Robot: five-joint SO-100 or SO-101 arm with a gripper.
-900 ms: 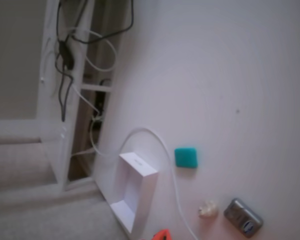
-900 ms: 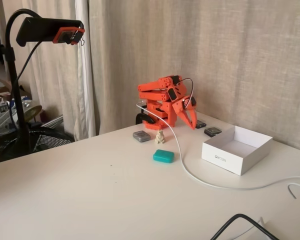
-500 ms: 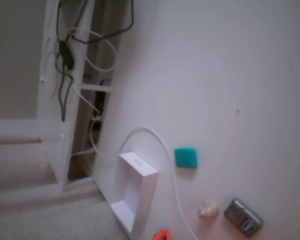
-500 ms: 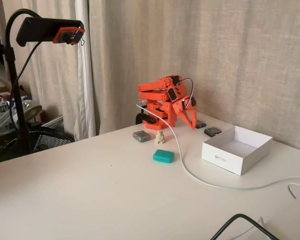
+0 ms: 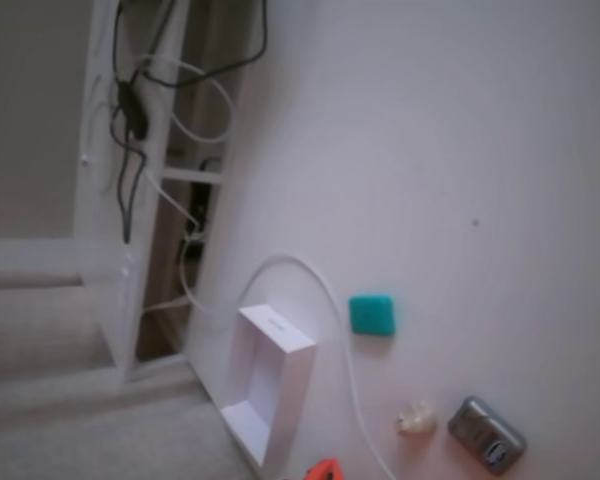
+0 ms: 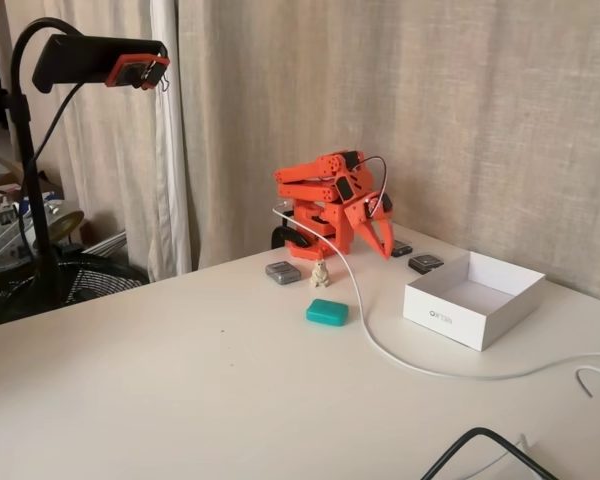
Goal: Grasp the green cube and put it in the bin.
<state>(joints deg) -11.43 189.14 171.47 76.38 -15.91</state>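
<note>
The green cube [image 5: 372, 314] [image 6: 327, 312] lies flat on the white table, with nothing touching it. The bin [image 5: 296, 392] [image 6: 448, 322], a shallow white box, stands open beside it, across a white cable. The orange arm sits folded at the back of the table. Its gripper [image 6: 387, 250] points down near the base, well behind the cube and the bin, and its fingers look shut with nothing held. Only an orange tip of the gripper [image 5: 325, 470] shows at the bottom edge of the downward-looking fixed view.
A white cable [image 6: 380, 345] [image 5: 345, 365] runs between cube and bin. A grey oval gadget [image 5: 487, 434] [image 6: 283, 272] and a cream lump [image 5: 416, 418] [image 6: 321, 274] sit near the arm's base. A dark gadget [image 6: 426, 263] lies behind the bin, a black cable [image 6: 480, 440] at the front.
</note>
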